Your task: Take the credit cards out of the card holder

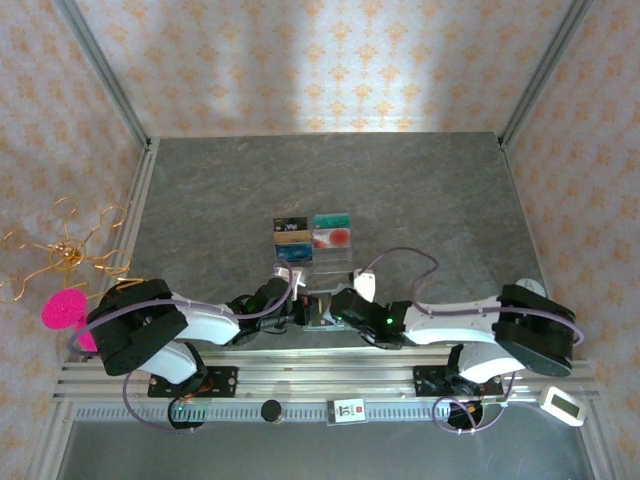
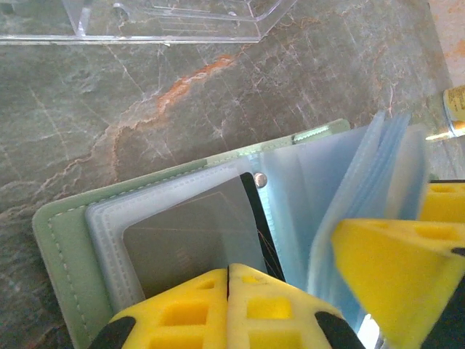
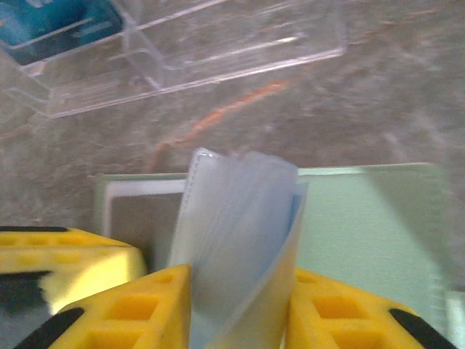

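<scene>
The top view looks steeply down from high behind the near edge of the table [image 1: 400, 190], while both wrist views hover close over the open card holder [image 2: 62, 240] there, sharing it and the clear tray [image 3: 218, 47].

Grey marbled surface [image 1: 420, 190] bearing an opened green card holder [image 2: 62, 240] and a clear tray [image 2: 167, 22] of cards [image 1: 312, 232].
</scene>
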Tool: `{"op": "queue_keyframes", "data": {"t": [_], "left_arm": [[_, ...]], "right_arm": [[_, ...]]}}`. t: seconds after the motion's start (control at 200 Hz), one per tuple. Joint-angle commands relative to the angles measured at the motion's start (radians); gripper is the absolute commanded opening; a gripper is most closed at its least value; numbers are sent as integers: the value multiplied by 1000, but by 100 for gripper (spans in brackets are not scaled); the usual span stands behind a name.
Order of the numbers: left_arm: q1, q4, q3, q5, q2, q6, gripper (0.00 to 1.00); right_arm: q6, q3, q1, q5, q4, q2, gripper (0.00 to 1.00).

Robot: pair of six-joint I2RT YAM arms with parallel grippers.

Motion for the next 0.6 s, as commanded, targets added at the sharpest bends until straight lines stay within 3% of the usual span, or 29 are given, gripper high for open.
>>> {"op": "queue_keyframes", "data": {"t": [0.0,0.22,0.32,0.456,0.596], "left_arm": [[-7,-113,-34,4,29,21,0],[-10,-98,-33,18,37,25,0],[-13,-107,-30,17,22,31,0],[-18,-109,-25,16,17,35,0],[-19,-110,-19,20,17,38,0]], "right_arm": [[63,-66,5,100,-148,-89,34],[118,-154,-22,125,-282,-263,37],[17,-127,-27,113,-289,-391,38],[-192,-62,-38,-44,-144,-515,28],[-243,10,-80,-295,28,-380,19]]}}
